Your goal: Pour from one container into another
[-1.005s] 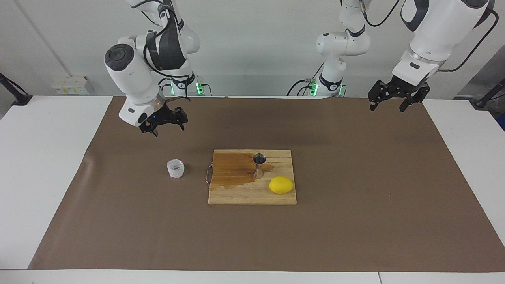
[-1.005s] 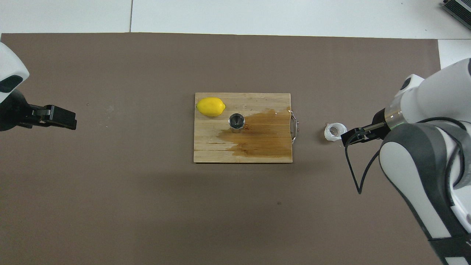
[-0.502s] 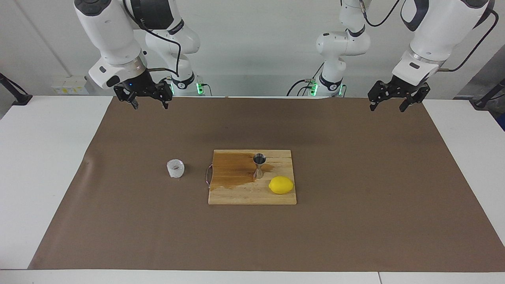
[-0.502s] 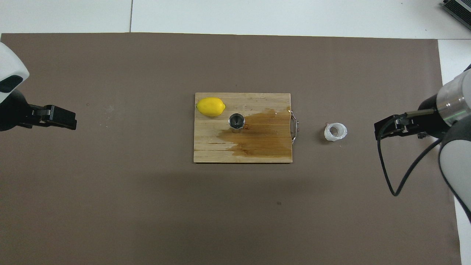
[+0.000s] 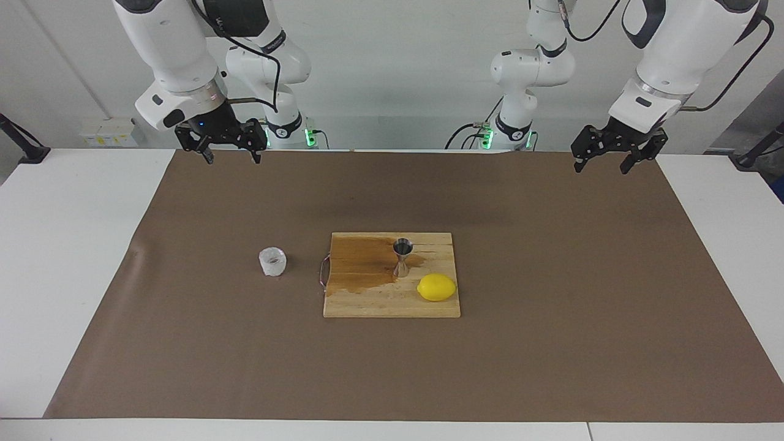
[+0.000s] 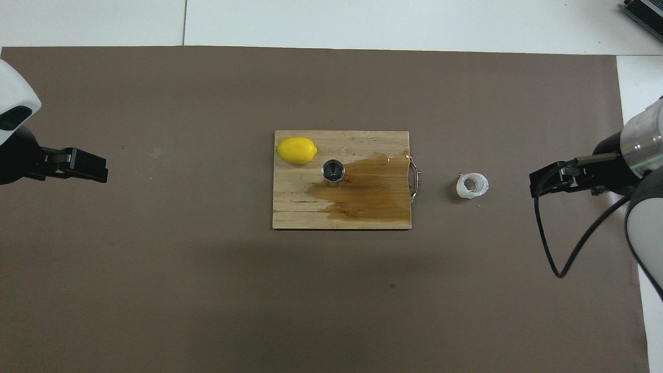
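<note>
A translucent whitish cup (image 5: pixel 272 261) (image 6: pixel 472 185) stands upright on the brown mat, beside the board's handle toward the right arm's end. The steel hourglass jigger (image 5: pixel 402 257) (image 6: pixel 333 170) stands upright on the wooden cutting board (image 5: pixel 392 303) (image 6: pixel 342 215), at the edge of a wet brown stain. My right gripper (image 5: pixel 231 157) (image 6: pixel 533 181) hangs open and empty, raised high over the mat near the cup. My left gripper (image 5: pixel 603 163) (image 6: pixel 101 171) is open and empty too, raised at the left arm's end, waiting.
A yellow lemon (image 5: pixel 437 287) (image 6: pixel 296 150) lies on the board beside the jigger, farther from the robots. The board has a metal handle (image 5: pixel 322 272) on the cup's side. A loose black cable (image 6: pixel 549 243) droops from the right arm.
My right arm has lifted almost straight up, now high over the mat near the cup. Cup, jigger, lemon and left arm have not moved.
</note>
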Controlling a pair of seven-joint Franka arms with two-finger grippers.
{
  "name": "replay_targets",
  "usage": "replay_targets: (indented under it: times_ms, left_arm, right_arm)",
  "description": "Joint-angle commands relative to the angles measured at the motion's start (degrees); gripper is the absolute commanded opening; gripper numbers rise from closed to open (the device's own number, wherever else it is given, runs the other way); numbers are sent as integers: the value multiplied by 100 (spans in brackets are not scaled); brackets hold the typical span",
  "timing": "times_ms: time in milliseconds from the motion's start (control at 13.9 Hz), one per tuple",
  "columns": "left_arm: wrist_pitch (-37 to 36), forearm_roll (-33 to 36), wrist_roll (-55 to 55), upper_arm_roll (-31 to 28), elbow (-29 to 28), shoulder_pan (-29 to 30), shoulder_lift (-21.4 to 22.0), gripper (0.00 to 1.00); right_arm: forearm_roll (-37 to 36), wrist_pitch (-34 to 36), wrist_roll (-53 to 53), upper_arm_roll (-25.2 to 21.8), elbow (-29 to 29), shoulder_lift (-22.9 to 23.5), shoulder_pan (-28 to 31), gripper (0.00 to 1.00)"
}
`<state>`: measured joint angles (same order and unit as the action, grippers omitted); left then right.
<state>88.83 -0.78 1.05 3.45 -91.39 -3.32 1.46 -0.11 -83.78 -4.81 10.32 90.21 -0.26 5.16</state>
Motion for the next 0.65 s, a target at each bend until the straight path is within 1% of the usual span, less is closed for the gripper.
replay_targets:
  times_ms: [0, 144, 215, 359, 431, 574]
  left_arm:
    - [73, -80, -43, -2, -212, 42, 188, 100]
    - [64, -80, -43, -2, -212, 42, 188, 100]
    - [73, -80, -43, -2, -212, 42, 188, 100]
    - [64, -80, -43, -2, -212, 42, 188, 100]
    - [73, -80, -43, -2, -212, 42, 188, 100]
    - [107, -80, -26, 16, -212, 42, 188, 100]
  right_arm:
    - [126, 37, 50, 23, -56, -44, 135, 100]
    - [161, 90, 59, 58, -74, -62, 187, 100]
    - [170, 151, 76, -3, -74, -53, 152, 100]
    - [152, 352, 164, -318, -65, -140, -101, 100]
    - [187, 406, 173, -450, -56, -141, -129, 100]
    - [178, 310, 217, -950, -65, -132, -557, 100]
